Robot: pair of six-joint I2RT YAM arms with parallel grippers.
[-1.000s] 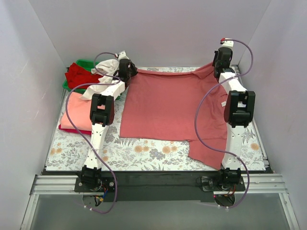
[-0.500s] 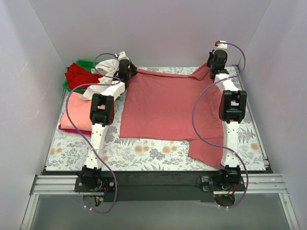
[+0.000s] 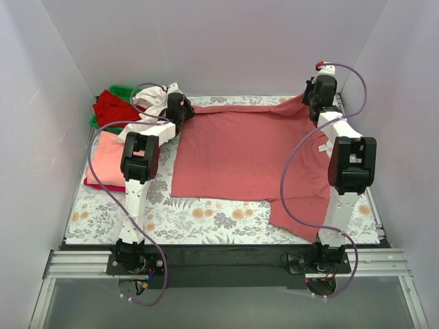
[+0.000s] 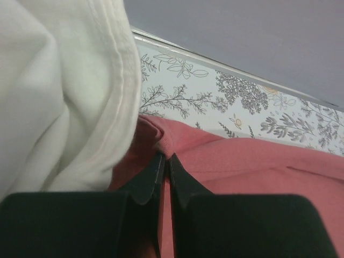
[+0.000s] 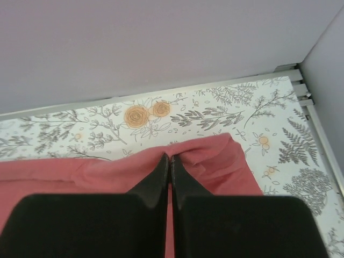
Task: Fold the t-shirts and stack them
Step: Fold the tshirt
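Observation:
A dusty-rose t-shirt [image 3: 247, 154] lies spread on the floral table. My left gripper [image 3: 184, 110] is shut on its far left corner; the wrist view shows the closed jaws pinching rose cloth [image 4: 215, 161]. My right gripper [image 3: 317, 99] is shut on the far right corner, cloth [image 5: 215, 161] bunched at the fingertips. A cream-white shirt [image 3: 147, 103] lies by the left gripper and fills the left of its wrist view [image 4: 59, 97]. A red shirt [image 3: 113, 106] sits in the bin. A folded salmon-pink shirt [image 3: 110, 159] lies at the left.
A green plastic bin [image 3: 122, 90] stands at the back left corner. Grey walls close in the table on three sides. The shirt's near right part hangs toward the table's front edge [image 3: 295, 219].
Both grippers moved away from the back wall with the shirt's far edge, which is pulled straighter. The right arm swung right; the left forearm shifted left.

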